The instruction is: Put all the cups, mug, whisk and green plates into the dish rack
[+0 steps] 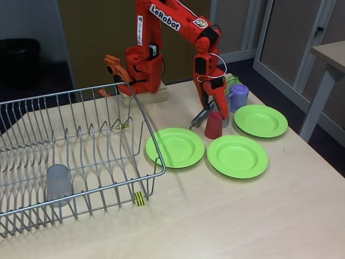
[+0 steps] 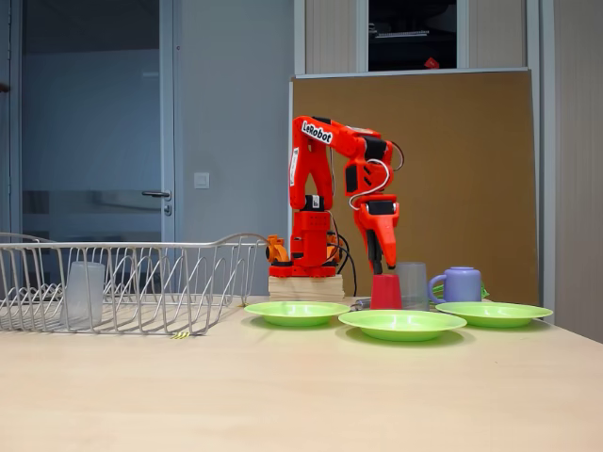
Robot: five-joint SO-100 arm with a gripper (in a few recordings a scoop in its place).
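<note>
Pincer (image 1: 215, 110) down over the red cup (image 1: 213, 125), one grey cup (image 1: 58, 184) already in the rack (image 1: 141, 116).

Step in hand, by judgement: picking the red cup, inverted on the surface (image 1: 226, 216) between the plates (image 1: 175, 147). Whether the fingers grip it cannot be told. Second grey cup (image 2: 412, 285), mug (image 1: 239, 97) and whisk (image 1: 200, 117) sit just behind. Next: a firm grip, a lift clear, then carry left to the rack.
</note>
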